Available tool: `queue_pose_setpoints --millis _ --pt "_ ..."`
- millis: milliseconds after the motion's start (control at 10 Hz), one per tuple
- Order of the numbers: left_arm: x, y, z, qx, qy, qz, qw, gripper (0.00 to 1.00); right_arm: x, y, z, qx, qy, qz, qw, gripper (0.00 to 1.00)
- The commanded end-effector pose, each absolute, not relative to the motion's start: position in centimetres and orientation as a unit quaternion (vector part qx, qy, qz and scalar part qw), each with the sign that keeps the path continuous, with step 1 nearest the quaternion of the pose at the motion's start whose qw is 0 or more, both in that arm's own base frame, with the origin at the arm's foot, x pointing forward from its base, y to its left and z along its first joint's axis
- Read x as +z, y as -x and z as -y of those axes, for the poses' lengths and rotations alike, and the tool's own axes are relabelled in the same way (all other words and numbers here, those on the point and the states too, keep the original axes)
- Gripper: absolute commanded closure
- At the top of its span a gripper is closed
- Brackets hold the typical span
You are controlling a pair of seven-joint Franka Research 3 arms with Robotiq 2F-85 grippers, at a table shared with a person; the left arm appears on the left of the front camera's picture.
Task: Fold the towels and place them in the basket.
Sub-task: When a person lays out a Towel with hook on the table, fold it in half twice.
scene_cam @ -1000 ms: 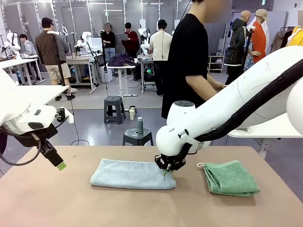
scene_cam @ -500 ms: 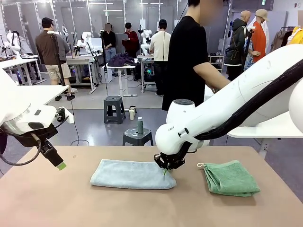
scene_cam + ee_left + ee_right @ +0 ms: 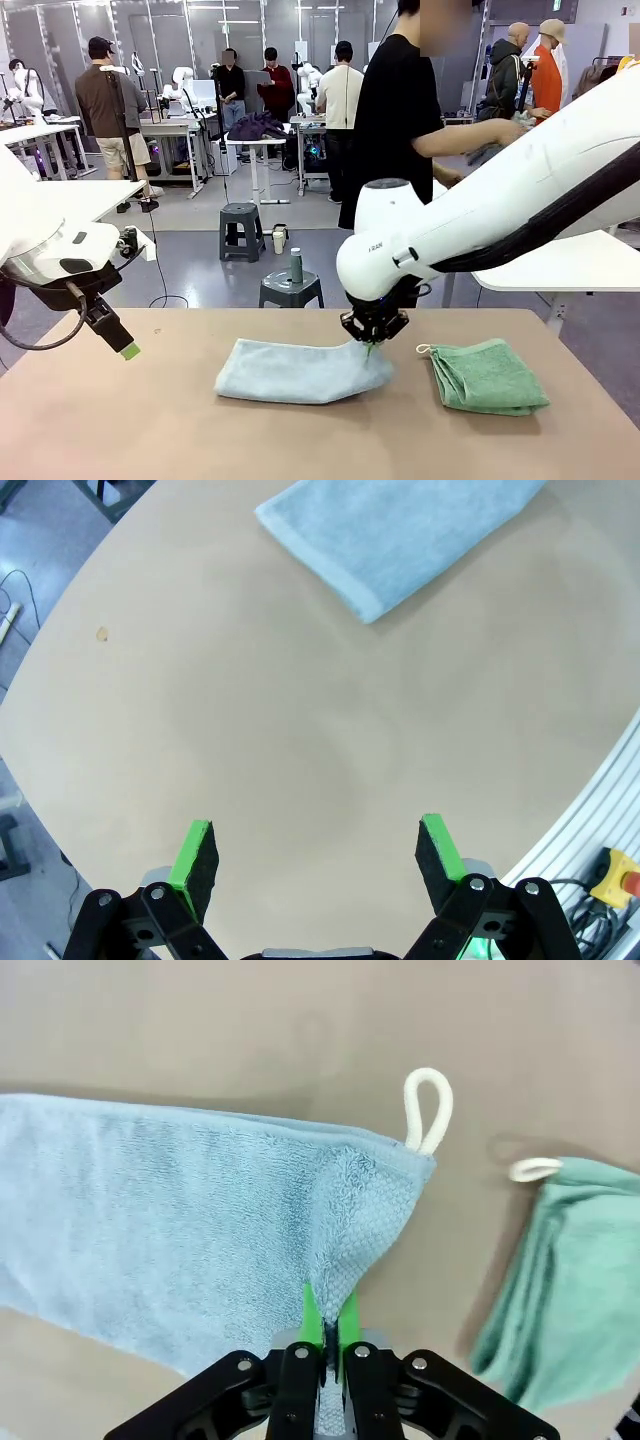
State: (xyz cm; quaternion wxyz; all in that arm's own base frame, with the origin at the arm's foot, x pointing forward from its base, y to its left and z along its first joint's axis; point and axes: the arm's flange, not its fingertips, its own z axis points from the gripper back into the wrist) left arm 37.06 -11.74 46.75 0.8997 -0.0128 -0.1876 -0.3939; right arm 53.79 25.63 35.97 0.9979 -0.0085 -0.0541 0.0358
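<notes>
A pale blue-grey towel (image 3: 300, 370) lies folded lengthwise across the middle of the table; its right end is lifted. My right gripper (image 3: 371, 345) is shut on that end, and in the right wrist view (image 3: 330, 1330) its green pads pinch the towel's (image 3: 170, 1220) edge near the white corner loop (image 3: 428, 1110). A mint green towel (image 3: 488, 375) lies folded at the right, also seen as the green towel (image 3: 560, 1280) beside the gripper. My left gripper (image 3: 122, 345) hovers open over the table's left side, fingers (image 3: 195, 852) apart, the blue-grey towel (image 3: 400, 535) ahead of it. The basket is out of view.
A person in black stands at the far side of the table (image 3: 120, 420), arms reaching to the right. Stools (image 3: 291, 288) stand on the floor beyond the far edge. A white side table (image 3: 560, 270) is at the right. Other people work farther back.
My right gripper has lifted the blue-grey towel's right end and drawn it to the right; the towel's left end has slid right too. The left arm has not moved.
</notes>
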Motion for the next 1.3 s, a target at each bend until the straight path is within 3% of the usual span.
queue_pose_setpoints --millis 0,400,700,1200 --pt "46.8 -37.1 12.0 -0.388 0.007 0.184 0.903 0.0 38.5 -53.9 -24.4 0.039 0.058 0.077 0.995 1.0" --pt "46.8 -37.1 12.0 -0.388 0.007 0.184 0.903 0.0 43.0 -53.7 -26.6 0.079 0.06 0.109 0.989 1.0" --pt "46.8 -37.1 12.0 -0.388 0.007 0.184 0.903 0.0 43.5 -53.2 -31.4 0.105 0.033 0.1 0.989 1.0" --pt "46.8 -37.1 12.0 -0.388 0.007 0.184 0.903 0.0 38.9 -52.6 -40.5 0.108 -0.006 0.05 0.993 1.0"
